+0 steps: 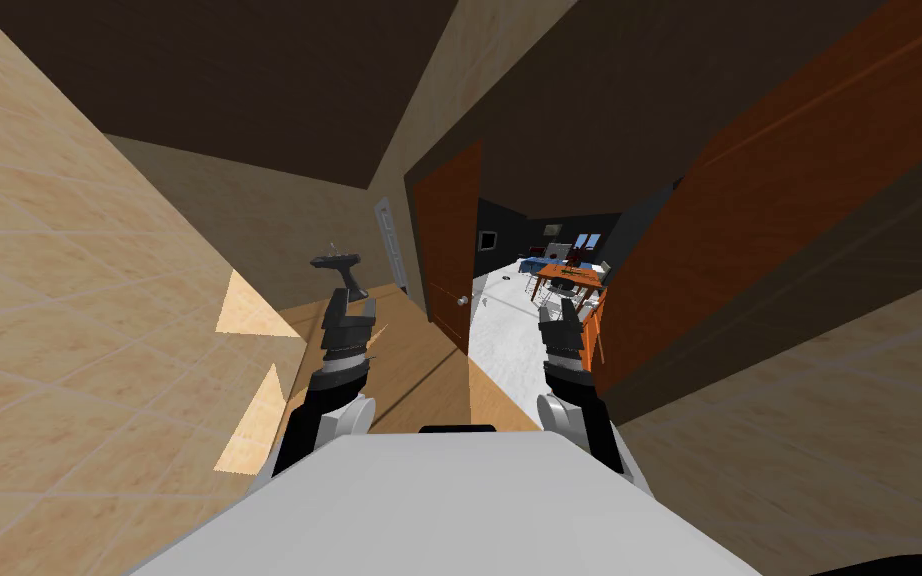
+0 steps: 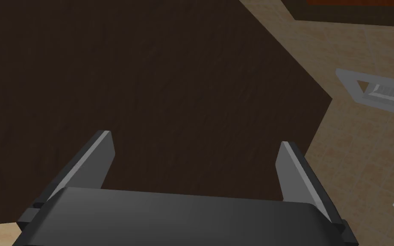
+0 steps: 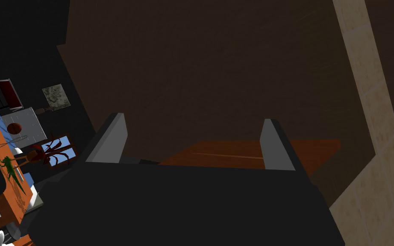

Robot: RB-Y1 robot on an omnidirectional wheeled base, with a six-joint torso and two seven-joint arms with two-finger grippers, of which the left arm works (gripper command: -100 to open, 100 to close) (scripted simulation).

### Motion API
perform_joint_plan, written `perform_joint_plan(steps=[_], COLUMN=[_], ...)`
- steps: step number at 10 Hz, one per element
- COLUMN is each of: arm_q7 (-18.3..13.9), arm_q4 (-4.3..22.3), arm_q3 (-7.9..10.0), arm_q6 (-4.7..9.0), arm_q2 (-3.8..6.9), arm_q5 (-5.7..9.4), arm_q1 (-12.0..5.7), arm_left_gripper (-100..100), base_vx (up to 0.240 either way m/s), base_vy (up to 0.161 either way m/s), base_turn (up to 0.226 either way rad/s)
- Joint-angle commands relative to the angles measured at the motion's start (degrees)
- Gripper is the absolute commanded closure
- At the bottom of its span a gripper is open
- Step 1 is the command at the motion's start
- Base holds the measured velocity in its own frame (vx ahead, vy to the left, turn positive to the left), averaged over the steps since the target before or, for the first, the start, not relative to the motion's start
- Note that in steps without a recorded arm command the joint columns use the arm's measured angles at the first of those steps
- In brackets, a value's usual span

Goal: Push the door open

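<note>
A reddish-brown door (image 1: 446,235) with a small round knob (image 1: 462,300) stands at the left side of the doorway ahead. A second, larger reddish-brown door panel (image 1: 769,220) runs close along my right. Between them the way lies open onto a white floor (image 1: 509,340). My right gripper (image 1: 561,312) is held low beside the near edge of the large panel. In the right wrist view this gripper (image 3: 192,124) is open and empty, with the panel's top (image 3: 251,156) beyond its fingers. My left gripper (image 1: 334,262) is raised in the hallway, and the left wrist view shows it (image 2: 196,141) open and empty.
Tan tiled walls (image 1: 69,300) close in on both sides of the wooden hallway floor (image 1: 409,360). Beyond the doorway stands an orange table (image 1: 569,272) with chairs in a dark-walled room. A white vent (image 2: 380,92) sits on the wall.
</note>
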State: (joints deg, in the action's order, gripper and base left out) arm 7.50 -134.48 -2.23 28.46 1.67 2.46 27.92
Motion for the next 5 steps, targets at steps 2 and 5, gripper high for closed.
perform_joint_plan(steps=[2, 5], arm_q7=[2.24, 4.97], arm_q4=[2.59, 5.74], arm_q3=[-0.36, -0.80], arm_q6=[0.72, 1.59], arm_q2=[0.49, 0.96], arm_q5=[-1.43, -3.17], arm_q1=[-0.31, -0.68], arm_left_gripper=[-100, -100], base_vx=[0.113, 0.122], base_vy=[0.018, 0.031], base_turn=[-0.050, -0.038])
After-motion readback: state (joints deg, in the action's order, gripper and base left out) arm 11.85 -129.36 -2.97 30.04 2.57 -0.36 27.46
